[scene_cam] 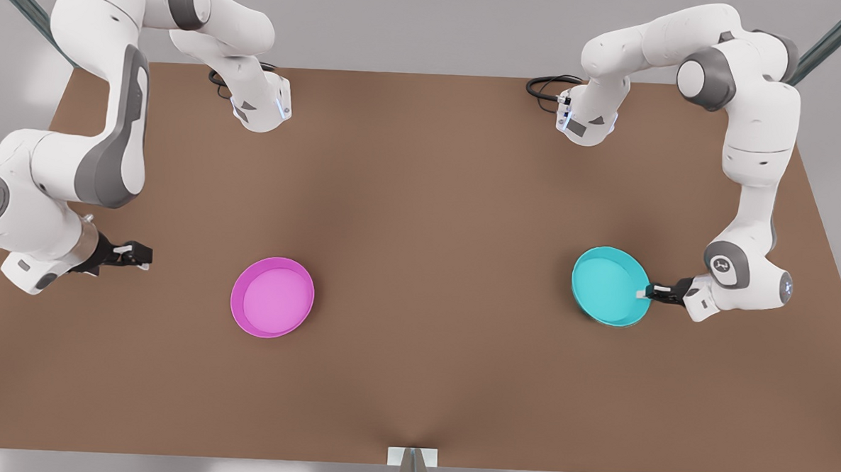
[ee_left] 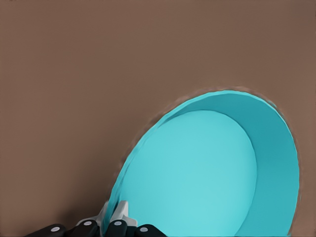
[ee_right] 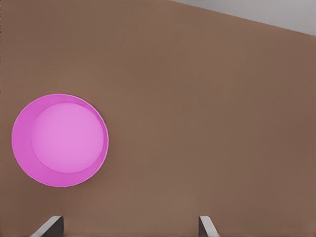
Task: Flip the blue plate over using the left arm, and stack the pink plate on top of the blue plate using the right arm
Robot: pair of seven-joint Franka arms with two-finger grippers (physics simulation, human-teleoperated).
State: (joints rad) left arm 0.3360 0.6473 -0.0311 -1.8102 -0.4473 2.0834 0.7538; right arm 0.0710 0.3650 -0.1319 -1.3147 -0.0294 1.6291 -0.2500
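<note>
The blue plate [scene_cam: 606, 283] [ee_left: 207, 173] lies hollow side up at the front view's right. My left gripper [scene_cam: 644, 293] [ee_left: 112, 220] is shut on its rim, on the side facing the table's right edge. That side of the plate looks slightly raised. The pink plate [scene_cam: 272, 297] [ee_right: 59, 140] rests flat and hollow side up on the table at the front view's left. My right gripper [scene_cam: 139, 254] [ee_right: 129, 229] hovers open to the left of the pink plate, well apart from it and holding nothing.
A brown table [scene_cam: 428, 215] carries both plates, with wide bare room between them. Both arm bases and black cables [scene_cam: 544, 89] stand at the back edge. A small grey bracket [scene_cam: 413, 457] sits at the middle of the front edge.
</note>
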